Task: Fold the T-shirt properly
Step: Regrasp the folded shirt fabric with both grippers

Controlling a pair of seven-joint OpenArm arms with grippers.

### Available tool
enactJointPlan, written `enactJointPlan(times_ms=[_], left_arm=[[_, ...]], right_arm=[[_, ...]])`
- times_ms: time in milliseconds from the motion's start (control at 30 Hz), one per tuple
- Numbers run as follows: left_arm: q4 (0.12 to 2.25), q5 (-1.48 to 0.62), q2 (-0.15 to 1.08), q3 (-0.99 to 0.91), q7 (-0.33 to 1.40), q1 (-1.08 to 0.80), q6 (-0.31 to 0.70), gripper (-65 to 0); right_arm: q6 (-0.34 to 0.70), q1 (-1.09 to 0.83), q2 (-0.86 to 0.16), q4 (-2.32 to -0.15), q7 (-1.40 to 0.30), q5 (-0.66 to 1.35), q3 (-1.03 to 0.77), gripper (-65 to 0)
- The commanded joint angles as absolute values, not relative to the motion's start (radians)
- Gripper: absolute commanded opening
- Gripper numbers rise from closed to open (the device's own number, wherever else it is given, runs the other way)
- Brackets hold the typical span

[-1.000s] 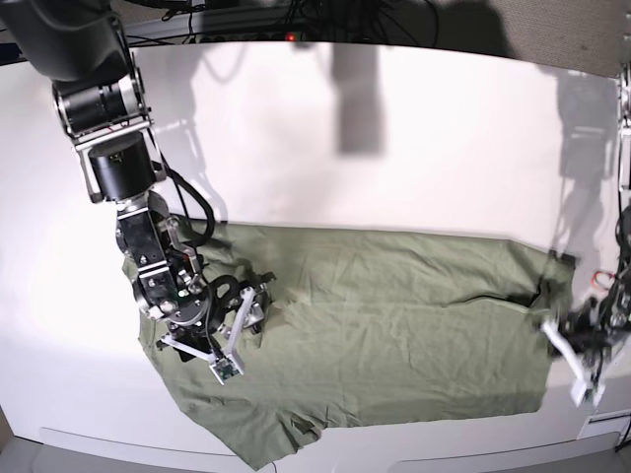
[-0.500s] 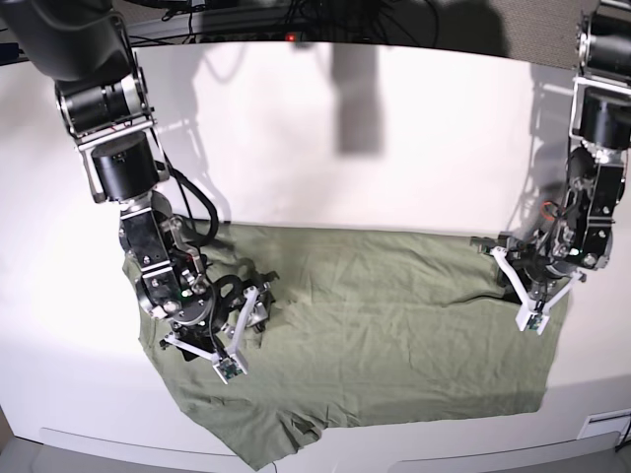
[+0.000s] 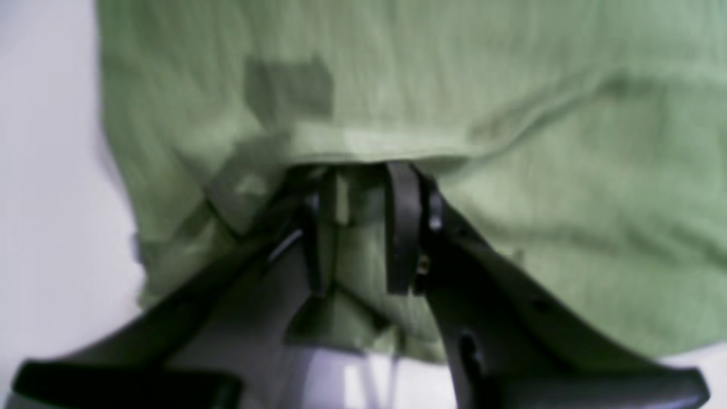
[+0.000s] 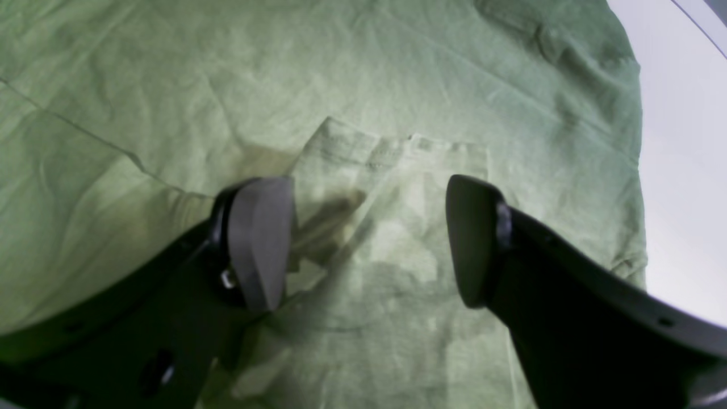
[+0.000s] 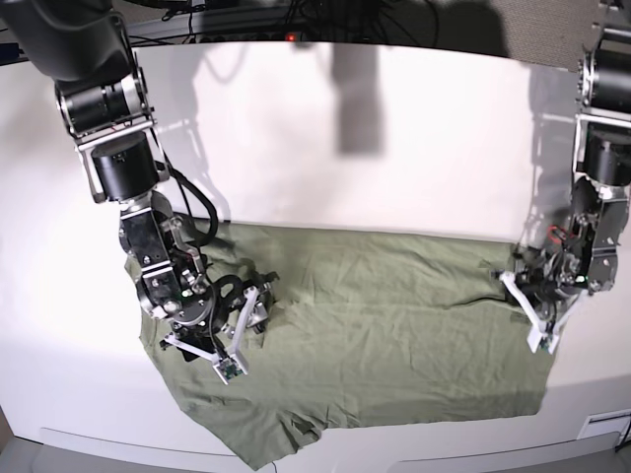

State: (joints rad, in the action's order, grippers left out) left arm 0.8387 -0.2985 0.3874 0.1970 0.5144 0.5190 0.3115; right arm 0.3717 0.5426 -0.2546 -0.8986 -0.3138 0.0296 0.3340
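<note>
The T-shirt (image 5: 365, 335) lies partly folded over on the white table (image 5: 394, 138). The left hand (image 3: 363, 227) sits at its edge on the base view's right, fingers pinching a raised fold of cloth. The right hand (image 4: 366, 238) hovers spread wide just above the opposite end, gripping nothing.
</note>
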Motion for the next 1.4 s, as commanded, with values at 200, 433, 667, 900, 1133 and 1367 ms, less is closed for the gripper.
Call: enactJointPlan(times_ms=[200, 433, 667, 900, 1133, 1367], left_arm=[[0.733, -0.207, 0.399, 0.191, 0.386, 0.581, 0.311, -52.2], [0.662, -0.208, 0.393, 0.191, 0.342, 0.654, 0.311, -53.1], [0.646, -0.131, 0.343, 0.191, 0.296, 0.697, 0.311, -53.9], [0.692, -0.142, 0.365, 0.191, 0.412, 0.720, 0.308, -53.9], [0.855, -0.422, 0.504, 0.191, 0.646, 0.634, 0.311, -53.9], [0.855, -0.536, 0.490, 0.191, 0.641, 0.529, 0.348, -53.8]], right_arm=[[0.366, 0.577, -0.258, -0.917, -0.329, 0.034, 0.327, -23.5], [0.366, 0.561, -0.258, -0.917, -0.327, 0.035, 0.327, -23.5], [0.366, 0.519, -0.258, -0.917, -0.327, 0.034, 0.327, -23.5], [0.366, 0.490, -0.262, -0.917, -0.313, 0.030, 0.327, -23.5], [0.366, 0.491, -0.258, -0.917, -0.266, 0.030, 0.254, -23.5], [0.366, 0.496, -0.259, -0.917, -0.243, 0.030, 0.206, -23.5]])
